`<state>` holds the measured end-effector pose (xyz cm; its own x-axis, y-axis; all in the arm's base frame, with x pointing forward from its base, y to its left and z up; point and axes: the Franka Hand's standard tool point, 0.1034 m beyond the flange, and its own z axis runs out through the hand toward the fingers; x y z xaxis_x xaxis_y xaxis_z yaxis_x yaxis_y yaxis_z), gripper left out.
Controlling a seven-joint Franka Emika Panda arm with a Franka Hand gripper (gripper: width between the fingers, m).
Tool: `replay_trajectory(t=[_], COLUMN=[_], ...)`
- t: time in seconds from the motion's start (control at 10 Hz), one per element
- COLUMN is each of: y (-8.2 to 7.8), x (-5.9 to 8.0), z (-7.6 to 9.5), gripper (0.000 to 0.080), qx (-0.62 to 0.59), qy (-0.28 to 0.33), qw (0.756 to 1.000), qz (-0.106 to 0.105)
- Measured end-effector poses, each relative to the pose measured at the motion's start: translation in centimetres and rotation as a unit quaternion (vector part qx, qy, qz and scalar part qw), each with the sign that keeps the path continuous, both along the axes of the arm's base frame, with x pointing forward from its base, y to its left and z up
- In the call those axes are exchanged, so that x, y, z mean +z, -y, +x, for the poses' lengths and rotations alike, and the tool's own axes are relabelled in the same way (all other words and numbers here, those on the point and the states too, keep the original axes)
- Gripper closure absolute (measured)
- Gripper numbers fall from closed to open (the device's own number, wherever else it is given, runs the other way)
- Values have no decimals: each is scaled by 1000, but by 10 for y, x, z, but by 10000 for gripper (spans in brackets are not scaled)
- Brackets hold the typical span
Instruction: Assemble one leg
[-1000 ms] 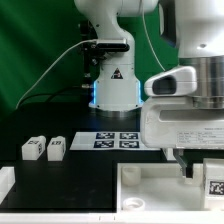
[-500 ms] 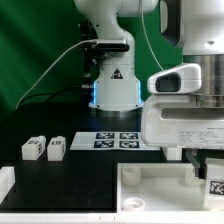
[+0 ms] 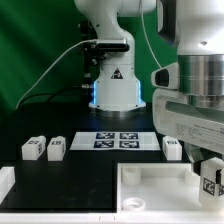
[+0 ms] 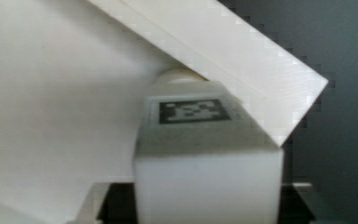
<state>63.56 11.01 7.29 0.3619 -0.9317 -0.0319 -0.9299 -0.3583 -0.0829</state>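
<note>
My gripper (image 3: 205,171) is at the exterior view's lower right, shut on a leg (image 3: 211,184), a small white post with a black-and-white tag. It holds the leg at the right part of the large white panel (image 3: 150,188). In the wrist view the leg (image 4: 202,150) runs out from between the jaws, its far end at a corner of the panel (image 4: 43,110). Whether the end touches the panel I cannot tell. Two more legs (image 3: 32,148) (image 3: 56,148) lie at the left on the black table. A fourth leg (image 3: 172,148) lies right of the marker board.
The marker board (image 3: 118,139) lies on the table in front of the robot base (image 3: 113,85). The arm's wrist housing (image 3: 195,100) hangs over the right side. A white block (image 3: 5,180) sits at the lower left edge.
The wrist has turned and the jaws have closed on the leg. The fourth leg right of the marker board, partly hidden before, now shows fully.
</note>
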Motion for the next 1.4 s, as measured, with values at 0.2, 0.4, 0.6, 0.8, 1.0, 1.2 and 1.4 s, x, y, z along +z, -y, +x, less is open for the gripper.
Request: replay_trajectory(t=[0.2,0.4,0.6,0.8,1.0,1.2,1.4], y=[0,0,0,1,3,1,-2], x=[-1,-1,-1,-1,5,6,0], z=[-4,-5,-5,-4,-2,-8,-11], gripper=[502,502,316,206,161,153,151], qx=[-206,-261,-231,-171,-27,126,247], qy=[-17,-26,-24,-17,6,24,32], qw=[978,964,972,984,999,992,968], qz=[35,43,42,38,29,16,2])
